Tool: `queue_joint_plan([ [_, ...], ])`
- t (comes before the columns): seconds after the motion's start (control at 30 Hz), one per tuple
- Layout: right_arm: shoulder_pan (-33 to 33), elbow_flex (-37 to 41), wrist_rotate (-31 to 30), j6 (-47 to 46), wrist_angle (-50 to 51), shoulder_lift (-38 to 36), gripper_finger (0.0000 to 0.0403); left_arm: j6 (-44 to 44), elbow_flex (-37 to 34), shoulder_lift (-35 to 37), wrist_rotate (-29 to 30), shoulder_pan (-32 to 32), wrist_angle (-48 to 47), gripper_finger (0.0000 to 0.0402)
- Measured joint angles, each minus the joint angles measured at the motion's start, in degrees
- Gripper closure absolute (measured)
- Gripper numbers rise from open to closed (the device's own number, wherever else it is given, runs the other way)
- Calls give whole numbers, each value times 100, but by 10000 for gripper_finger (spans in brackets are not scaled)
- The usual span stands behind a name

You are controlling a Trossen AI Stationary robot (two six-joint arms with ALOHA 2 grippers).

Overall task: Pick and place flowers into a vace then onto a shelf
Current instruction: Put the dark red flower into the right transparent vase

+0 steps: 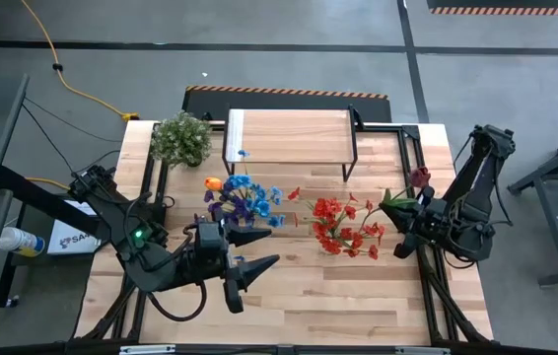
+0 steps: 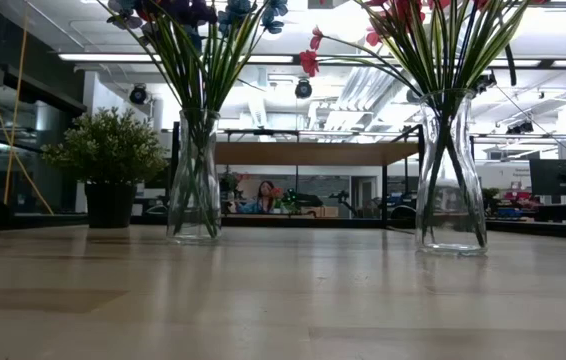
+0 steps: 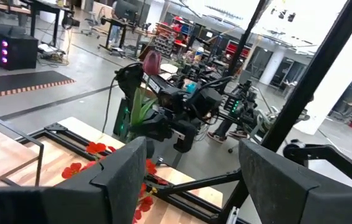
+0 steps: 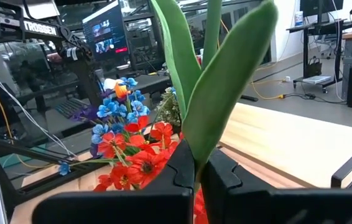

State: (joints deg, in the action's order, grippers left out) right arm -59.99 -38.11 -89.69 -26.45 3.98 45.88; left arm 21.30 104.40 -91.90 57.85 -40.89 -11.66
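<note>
My right gripper (image 1: 402,209) hovers at the table's right side, shut on a single flower with a dark pink bloom (image 1: 419,177) and long green leaves (image 4: 222,81). At mid-table, a glass vase (image 2: 195,180) holds blue, purple and orange flowers (image 1: 240,200). A second glass vase (image 2: 450,185) holds red flowers (image 1: 345,225). The shelf (image 1: 289,136) stands on its black legs near the far edge. My left gripper (image 1: 274,247) hangs open at the near left, level, its fingers pointing toward the right arm with nothing between them. My right gripper pinches the flower low down, at the base of its green leaves (image 4: 196,163), between its two shut fingers (image 4: 179,171). The fingers are level. The leaves and bloom (image 3: 152,62) rise above the fingers, lifted clear of the table; any stem below is hidden by the gripper.
A bushy pale-green potted plant (image 1: 180,138) stands at the far left corner beside the shelf. Black frame rails (image 1: 412,148) run along the table's sides. Bare wood lies along the near edge (image 1: 358,306), in front of the two vases.
</note>
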Motion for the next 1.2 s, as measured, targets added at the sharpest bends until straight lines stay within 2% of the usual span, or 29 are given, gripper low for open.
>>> queue_joint_plan([
  [0.2, 0, -2, -11, 189, -401, 145, 403, -9, 0, 0, 39, 0, 0, 115],
  [0.53, 19, -7, 68, 1011, -1213, 175, 403, -44, 0, 0, 39, 0, -4, 115],
  [0.7, 330, -7, 674, 1474, -1635, 175, 403, -44, 0, 0, 37, 0, -4, 115],
  [0.93, 945, -7, 1877, 2510, -2511, 175, 403, -44, 0, 0, 37, 0, -4, 115],
  [1.2, 1365, -7, 2569, 2506, -2541, 309, 403, -44, 0, -2, 33, 0, -7, 115],
])
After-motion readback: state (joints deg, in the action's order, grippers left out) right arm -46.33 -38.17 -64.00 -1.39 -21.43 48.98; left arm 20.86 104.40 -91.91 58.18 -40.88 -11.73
